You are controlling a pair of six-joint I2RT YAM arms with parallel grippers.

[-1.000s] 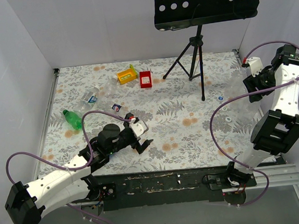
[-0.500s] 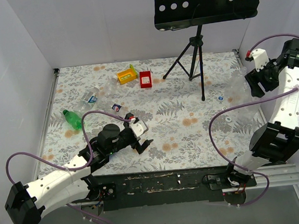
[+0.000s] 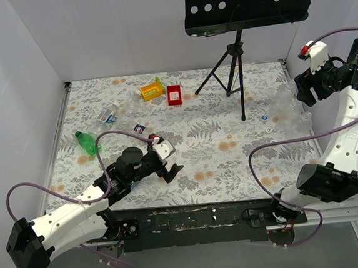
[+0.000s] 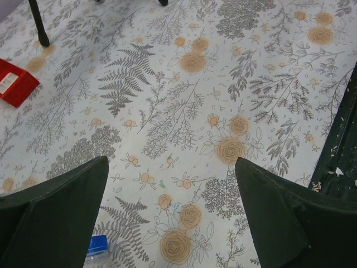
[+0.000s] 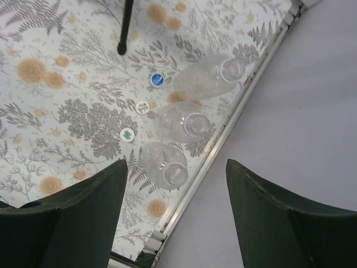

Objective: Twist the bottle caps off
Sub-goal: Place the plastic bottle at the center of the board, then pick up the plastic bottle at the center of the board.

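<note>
White walls stand around a table covered with a cloth of grey ferns and orange flowers. At the back, a black music stand sits on its tripod. To its left, a yellow tray and a red tray lie just beside each other. A green bottle lies on its side near the left edge, with some clear bottles close by.

The right gripper hangs high over the right edge of the table. Its 2 fingers are wide apart and hold nothing. Far below it, 3 clear bottles stand upright in a row along the edge, and their necks are open. Next to them, 3 loose bottle caps lie flat on the cloth. One is a blue cap, one is a white cap with a green mark, and the last is a second white cap of the same kind. Each one lies near a bottle.

The left gripper is low over the middle of the table. Its 2 fingers are spread as wide as they go, with only cloth between them. In its own camera, a blue label sits on the side of a clear bottle, just beside one finger.
</note>
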